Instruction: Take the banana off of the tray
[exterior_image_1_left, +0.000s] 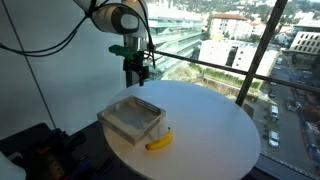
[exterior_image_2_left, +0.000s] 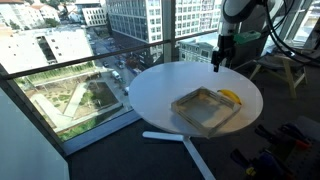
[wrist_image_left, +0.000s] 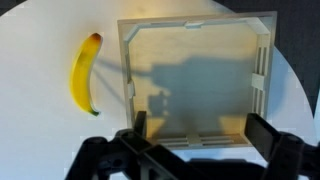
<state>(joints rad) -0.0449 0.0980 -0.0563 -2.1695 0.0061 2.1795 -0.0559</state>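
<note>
The banana (wrist_image_left: 84, 74) is small, curved and yellow with dark tips. It lies on the white table just outside the tray, beside one wooden edge, in both exterior views (exterior_image_1_left: 160, 141) (exterior_image_2_left: 231, 97). The tray (wrist_image_left: 126, 75) is square with light wooden edges and a pale grey base, and it holds nothing; it shows in both exterior views (exterior_image_1_left: 118, 123) (exterior_image_2_left: 186, 102). My gripper (wrist_image_left: 195, 128) is open and empty, high above the tray's near edge; in the exterior views (exterior_image_1_left: 136, 77) (exterior_image_2_left: 217, 63) it hangs over the table's far side.
The round white table (exterior_image_1_left: 215, 125) stands by large windows with a railing (exterior_image_1_left: 225, 70) and a city view. Dark equipment lies on the floor (exterior_image_1_left: 40, 150). A wooden stool or frame (exterior_image_2_left: 285, 68) stands behind the table.
</note>
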